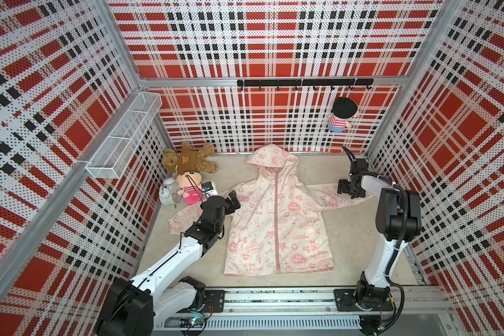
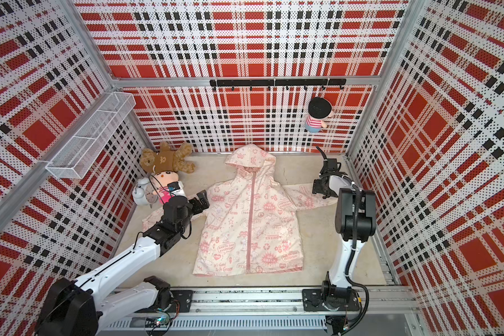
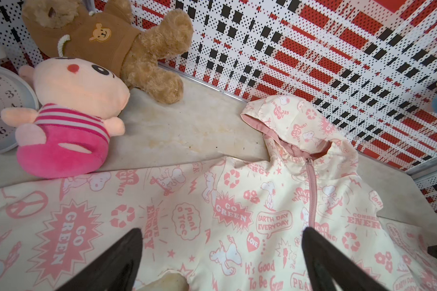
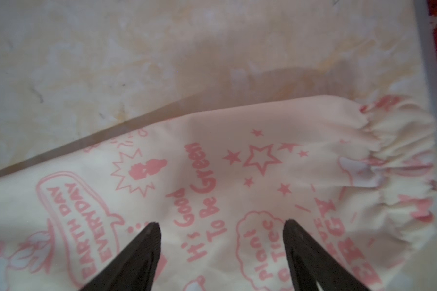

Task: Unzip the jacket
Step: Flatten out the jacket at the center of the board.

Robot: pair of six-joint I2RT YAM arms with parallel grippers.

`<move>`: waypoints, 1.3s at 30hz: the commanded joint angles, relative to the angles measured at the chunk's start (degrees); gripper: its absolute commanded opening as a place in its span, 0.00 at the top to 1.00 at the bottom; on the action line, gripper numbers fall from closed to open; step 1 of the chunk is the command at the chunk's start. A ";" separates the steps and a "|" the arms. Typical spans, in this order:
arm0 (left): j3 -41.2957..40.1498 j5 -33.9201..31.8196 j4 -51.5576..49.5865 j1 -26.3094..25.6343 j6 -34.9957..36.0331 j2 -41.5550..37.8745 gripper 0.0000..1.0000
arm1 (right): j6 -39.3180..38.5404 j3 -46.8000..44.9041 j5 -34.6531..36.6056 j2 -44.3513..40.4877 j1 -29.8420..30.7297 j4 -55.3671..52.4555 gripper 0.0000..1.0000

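Cell: plaid perforated walls in red, black and white on 3 sides, with a stained beige table (image 1: 346, 247) underneath.

The jacket (image 1: 259, 227) lies flat and front up at mid-table. Its hood points to the back wall, its hem to the arm bases, and both sleeves are spread sideways. The zipper (image 1: 277, 221) reads closed along its full length, with the pull (image 3: 308, 161) at the collar. Judgement: this spread leaves the zipper line straight and exposed for a draw toward the hem.

Left gripper (image 3: 222, 230): jaws wide apart and empty, above the shoulder area, facing the collar.

Right gripper (image 4: 221, 223): jaws apart with nothing between them, low over the sleeve on its own side, near the cuff (image 4: 401, 156). Cloth contact cannot be told. It is possibly placed to pin the fabric.

Clearances:
- That cuff lies just beside the side wall frame, so room is tight there.
- The teddy bear (image 1: 186, 163), pink doll (image 1: 188, 189) and alarm clock (image 1: 168, 193) crowd the opposite sleeve's corner.
- There is bare table on either side of the hem, and between the hood and the bear.
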 commanded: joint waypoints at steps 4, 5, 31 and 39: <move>2.26 -0.57 3.34 0.53 0.23 3.44 0.00 | -1.29 5.08 7.39 4.26 -3.07 -3.33 0.19; 2.65 -0.50 3.47 0.54 0.48 3.80 0.00 | -0.94 4.93 7.18 4.16 -3.65 -3.06 0.19; 0.86 5.19 9.08 5.33 -3.69 12.04 0.01 | 6.11 -14.04 -3.78 -6.60 -11.09 -2.02 0.94; 1.24 8.23 10.11 8.13 -4.23 14.19 0.01 | 12.78 -30.77 -11.52 -23.86 -18.30 1.87 0.95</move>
